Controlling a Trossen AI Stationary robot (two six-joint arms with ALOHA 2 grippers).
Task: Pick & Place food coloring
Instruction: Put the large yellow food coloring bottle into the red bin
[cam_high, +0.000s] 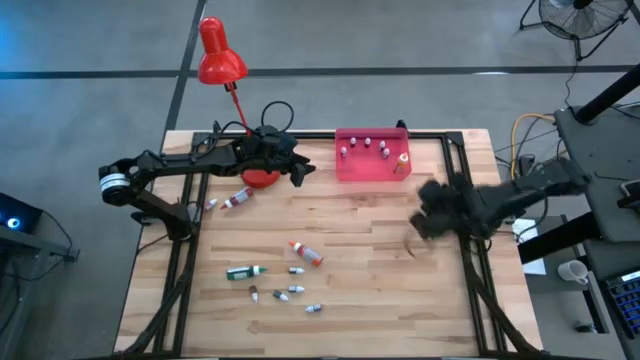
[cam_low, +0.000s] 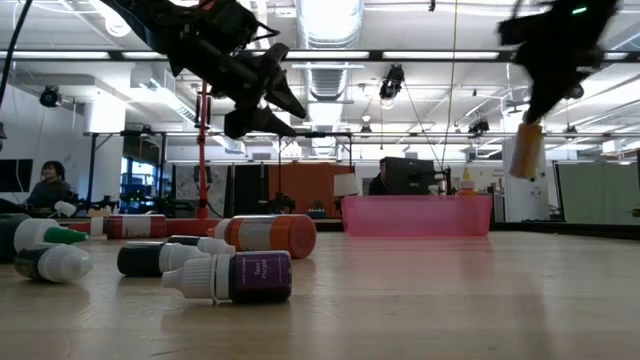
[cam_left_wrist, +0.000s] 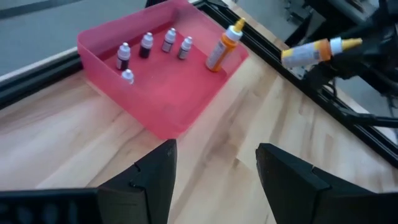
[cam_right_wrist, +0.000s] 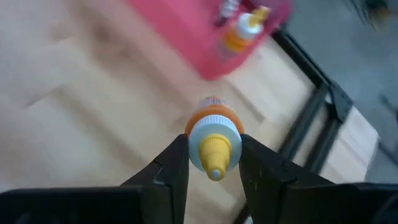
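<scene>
The right gripper's fingers (cam_right_wrist: 177, 168) are pinched on an orange bottle (cam_right_wrist: 213, 140), one on each side just under its white collar and yellow cap, with the bottle carried clear of the table. From table height it hangs nozzle-up from the right gripper (cam_low: 530, 120), above the wood and to the side of the pink tray (cam_low: 416, 215).

A small plastic dropper bottle like this is probably light and fairly stiff, though smooth and round enough to twist or slip in a two-finger pinch. The collar below the cap looks the surest place to hold, since the ridge there stops it sliding through.

Nearest the low camera lie the loose bottles: a purple-labelled one (cam_low: 232, 277), a dark one behind it, an orange-red one (cam_low: 268, 236) and green-capped ones at the side. From above they are scattered across the near middle of the table (cam_high: 400, 300), well apart from the tray.

Farther back, the tray holds several small bottles and one upright orange bottle (cam_left_wrist: 222, 46). The left gripper (cam_left_wrist: 214, 168) hovers near it with fingers spread and nothing between them.

The surface is pale, flat butcher-block wood inside a black frame. A red desk lamp (cam_high: 220, 55) stands at the far edge. Beyond is an open workshop with ceiling lights, and a person sits far off at one side.
</scene>
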